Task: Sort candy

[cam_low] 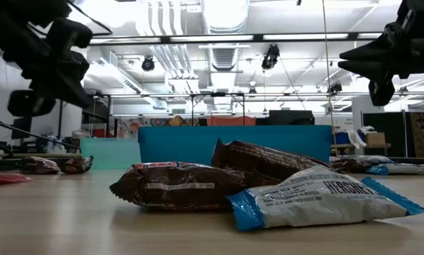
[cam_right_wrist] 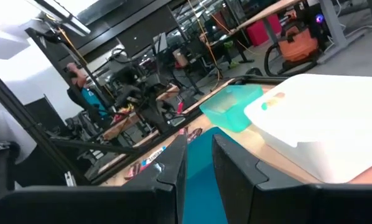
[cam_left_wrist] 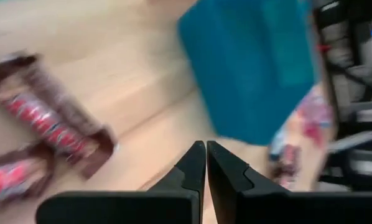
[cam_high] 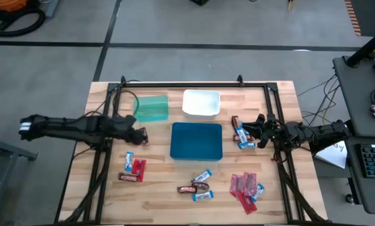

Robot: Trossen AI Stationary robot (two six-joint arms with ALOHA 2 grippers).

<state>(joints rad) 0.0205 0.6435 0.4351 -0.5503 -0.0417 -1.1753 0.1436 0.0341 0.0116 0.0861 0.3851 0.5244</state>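
Wrapped candy lies in loose groups on the wooden table. Dark brown bars sit beside my left gripper, a mixed group nearer the near edge, brown and blue-and-white bars at the near middle, red packets near right, and mixed pieces by my right gripper. My left gripper is shut and empty, hovering left of the blue tray. My right gripper is open and empty, raised right of the blue tray.
The green tray and white tray stand side by side behind the blue tray, toward the far edge. A black frame runs around the table's far and side edges. Bare wood lies between the candy groups along the near edge.
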